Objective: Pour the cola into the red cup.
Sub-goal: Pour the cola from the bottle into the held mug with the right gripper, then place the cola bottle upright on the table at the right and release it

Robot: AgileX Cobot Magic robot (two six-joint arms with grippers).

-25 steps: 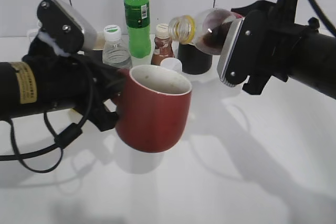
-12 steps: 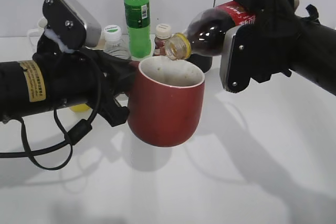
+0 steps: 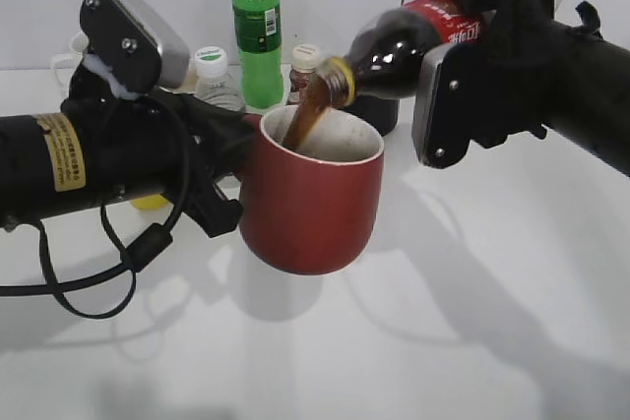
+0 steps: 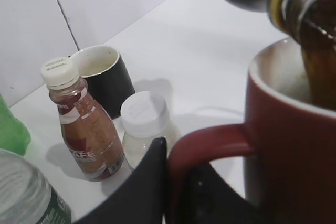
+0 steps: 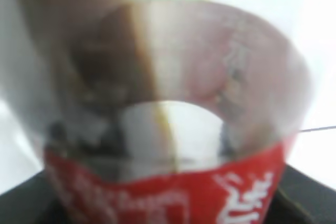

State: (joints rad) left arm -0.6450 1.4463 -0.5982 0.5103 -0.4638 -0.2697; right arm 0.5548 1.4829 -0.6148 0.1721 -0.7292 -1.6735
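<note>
While you check the pour, log these:
Right gripper (image 3: pixel 463 71): clamped around cola bottle (image 3: pixel 404 41), tilted mouth-down over cup rim.
Cola stream (image 3: pixel 307 120): falling into red cup (image 3: pixel 310 199).
Left gripper (image 4: pixel 173 182): pinching cup handle (image 4: pixel 210 145), cup held above table (image 3: pixel 472 322).

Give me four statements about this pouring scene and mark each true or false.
1. Cola is streaming from the tilted bottle into the red cup. True.
2. The red cup stands on the table. False: the left end effector holds it raised by its handle.
3. The green bottle stands upright behind the cup. True.
4. The right end effector is empty. False: it grips the bottle.
</note>
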